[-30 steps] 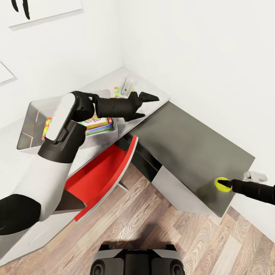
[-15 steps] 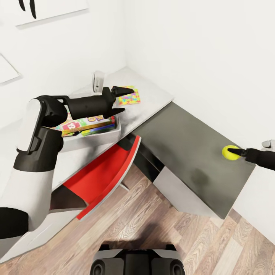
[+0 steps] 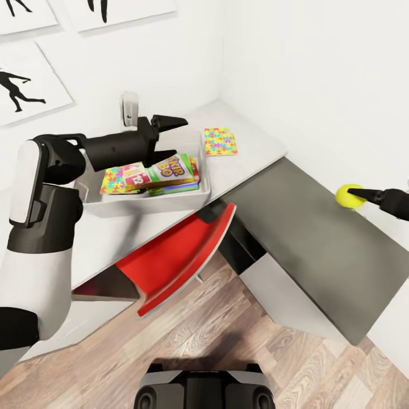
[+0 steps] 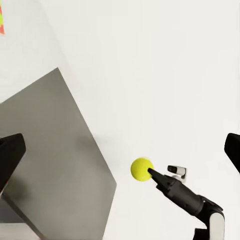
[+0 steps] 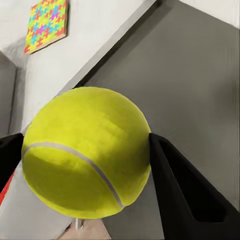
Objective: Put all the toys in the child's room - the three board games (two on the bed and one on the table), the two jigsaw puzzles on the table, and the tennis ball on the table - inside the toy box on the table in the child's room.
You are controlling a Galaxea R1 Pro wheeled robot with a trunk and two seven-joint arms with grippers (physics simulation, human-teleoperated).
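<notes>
My right gripper (image 3: 353, 196) is shut on the yellow tennis ball (image 3: 347, 196) and holds it in the air above the far side of the lower dark desk; the right wrist view shows the tennis ball (image 5: 85, 152) pinched between both black fingers (image 5: 185, 190). The grey toy box (image 3: 149, 207) stands on the pale table (image 3: 250, 153) with the Skip-Bo board game (image 3: 170, 167), a red-bannered box (image 3: 135, 178) and a jigsaw puzzle (image 3: 112, 182) inside. Another jigsaw puzzle (image 3: 220, 141) lies flat on the table beyond it. My left gripper (image 3: 173, 137) hangs open and empty over the box's back rim.
The lower dark grey desk (image 3: 318, 250) juts out to the right, against the white wall. A red chair (image 3: 182, 255) is tucked under the table's edge. The small white device (image 3: 129, 109) above the table is part of my left arm. Wood floor lies in front of my base (image 3: 204, 389).
The view has swung, shifting everything rightward. My right gripper has lifted the tennis ball from the dark desk's near corner toward its far side. My left gripper has drawn back over the toy box.
</notes>
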